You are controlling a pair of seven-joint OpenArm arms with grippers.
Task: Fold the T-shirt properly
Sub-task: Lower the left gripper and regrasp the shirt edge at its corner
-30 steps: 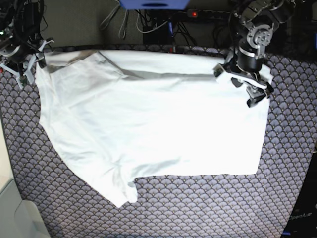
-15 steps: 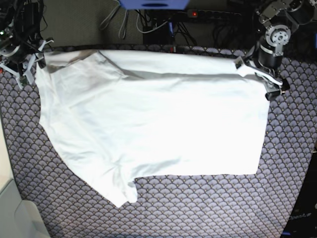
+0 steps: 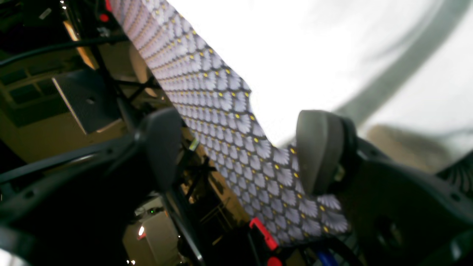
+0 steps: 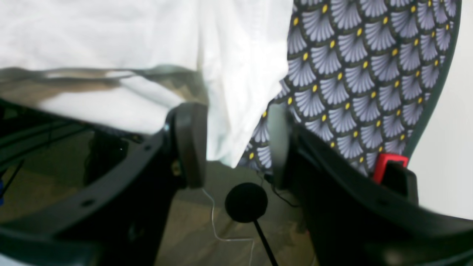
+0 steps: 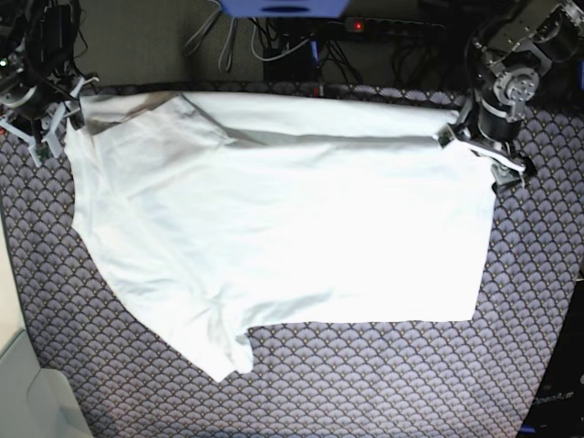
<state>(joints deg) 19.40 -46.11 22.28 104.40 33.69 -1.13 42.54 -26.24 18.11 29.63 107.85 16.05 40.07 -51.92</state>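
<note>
On the patterned cloth covering the table, we are listing one white T-shirt, lying spread out and wrinkled, its far edge folded over. We are finding the left gripper hovering at the shirt's far corner, fingers apart, holding nothing. The right gripper is waiting at the opposite far corner, jaws parted above the shirt's edge, not clamping it.

One T-shirt, one patterned cloth, two hands: left hand, right hand.
</note>
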